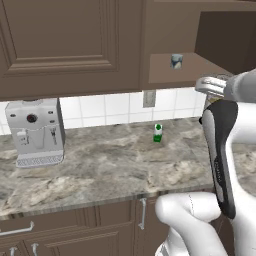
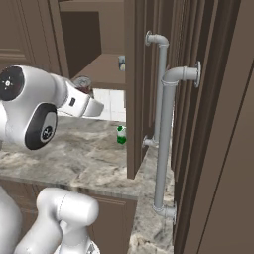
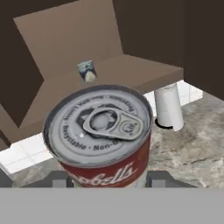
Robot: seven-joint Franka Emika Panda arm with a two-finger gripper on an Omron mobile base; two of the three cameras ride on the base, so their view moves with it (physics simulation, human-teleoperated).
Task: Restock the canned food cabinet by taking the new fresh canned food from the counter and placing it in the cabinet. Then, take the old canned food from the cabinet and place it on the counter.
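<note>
The old canned food, with a red label and a silver pull-tab lid, sits between my gripper's fingers, which are shut on it. I hold it in front of and slightly below the open cabinet's brown shelf, above the counter. From the left base the can's metal lid shows at the hand; from the right its red side shows. The new fresh canned food, squat with a blue-grey label, stands upright on the shelf.
A green-and-white small bottle stands on the counter under the cabinet. A white paper towel roll stands further right. A coffee machine is at the far left. An open cabinet door with a metal pipe handle is to the right.
</note>
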